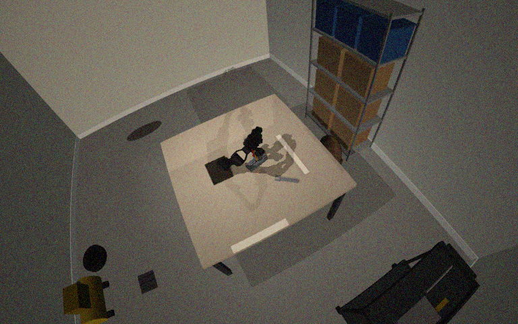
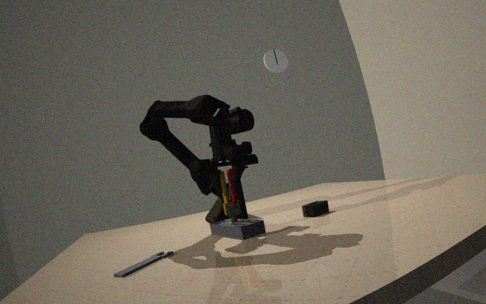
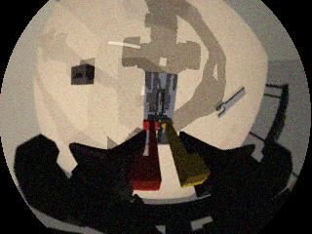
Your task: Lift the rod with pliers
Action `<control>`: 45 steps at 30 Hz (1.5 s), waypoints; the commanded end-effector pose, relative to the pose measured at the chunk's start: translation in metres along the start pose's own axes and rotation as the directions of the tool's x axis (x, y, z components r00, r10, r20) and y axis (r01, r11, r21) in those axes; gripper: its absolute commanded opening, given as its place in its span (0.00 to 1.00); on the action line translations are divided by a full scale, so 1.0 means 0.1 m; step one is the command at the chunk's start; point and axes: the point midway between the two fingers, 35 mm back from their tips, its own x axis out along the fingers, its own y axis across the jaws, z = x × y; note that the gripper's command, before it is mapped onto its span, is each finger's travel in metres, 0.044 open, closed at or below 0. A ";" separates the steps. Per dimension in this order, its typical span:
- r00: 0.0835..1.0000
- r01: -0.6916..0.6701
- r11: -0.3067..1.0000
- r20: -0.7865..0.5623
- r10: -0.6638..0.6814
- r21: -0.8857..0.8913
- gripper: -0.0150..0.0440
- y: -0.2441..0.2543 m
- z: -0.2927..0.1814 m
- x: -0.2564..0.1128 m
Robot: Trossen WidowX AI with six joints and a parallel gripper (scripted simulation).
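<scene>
On tbl: wrench (image 1: 286,179) (image 2: 141,265) (image 3: 232,101) near channel blk (image 1: 256,162) (image 2: 243,229) (image 3: 168,93).

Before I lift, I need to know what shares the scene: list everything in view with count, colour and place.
pliers: one pair, red and yellow handles, upright in the claw, over the channel block
channel block: one, blue-grey, on the table, under the pliers
wrench-like tool: one, grey, flat on the table, apart from the block
small box: one, black, on the table
table: one, pale wood, mid-room
shelf rack: one, grey, by the wall, holding blue and brown boxes
clock: one, pale, on the wall
arm: one, black, on the table
claw: one, black, shut on the pliers
</scene>
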 end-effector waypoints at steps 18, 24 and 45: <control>1.000 0.001 1.000 0.023 -0.001 0.002 0.41 0.06 0.03 -0.22; 0.998 0.000 1.000 0.057 0.000 0.003 0.41 0.05 0.06 -0.28; 0.985 -0.003 1.000 0.175 0.002 0.008 0.41 -0.02 0.16 -0.50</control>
